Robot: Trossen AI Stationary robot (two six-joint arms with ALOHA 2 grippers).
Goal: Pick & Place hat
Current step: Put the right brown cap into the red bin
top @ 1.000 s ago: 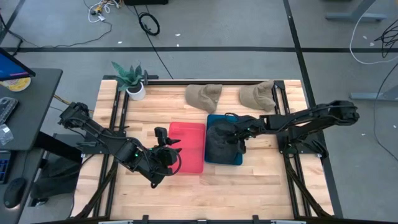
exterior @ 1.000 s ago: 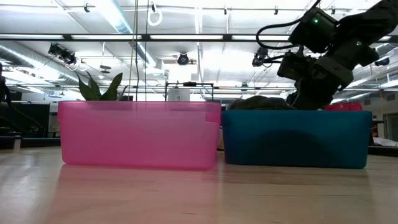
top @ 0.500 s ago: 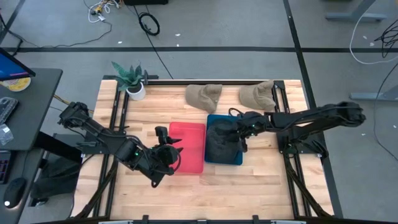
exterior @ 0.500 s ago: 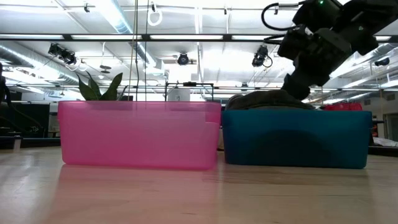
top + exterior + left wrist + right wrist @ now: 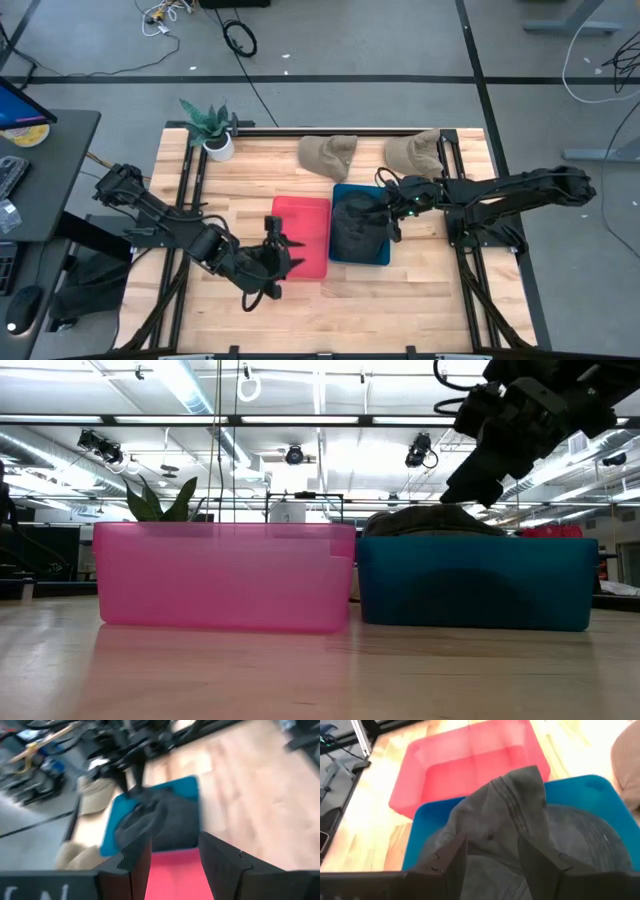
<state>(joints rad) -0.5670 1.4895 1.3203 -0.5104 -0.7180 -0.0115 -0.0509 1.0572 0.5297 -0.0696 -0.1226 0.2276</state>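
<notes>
**Dark hat dropped in the blue bin, right arm backing off**

Nearest me, my left gripper [image 5: 277, 250] sits over the left edge of the red bin [image 5: 300, 236], fingers parted and holding nothing; it has turned a little toward the bins over the last second but is only waiting.

Beyond it, the dark hat [image 5: 355, 226] lies in the blue bin [image 5: 378, 250], its crown bulging above the rim in the low view. My right gripper [image 5: 393, 208], which was down on the hat a second ago, has lifted almost straight up. Its fingers [image 5: 451, 859] are spread with nothing between them, hovering just above the cloth. I read that as the release done and this hat placed.

Farthest away, two tan hats [image 5: 328, 153] [image 5: 413, 152] rest on the table's [image 5: 250, 175] back edge, probably my next picks.
</notes>
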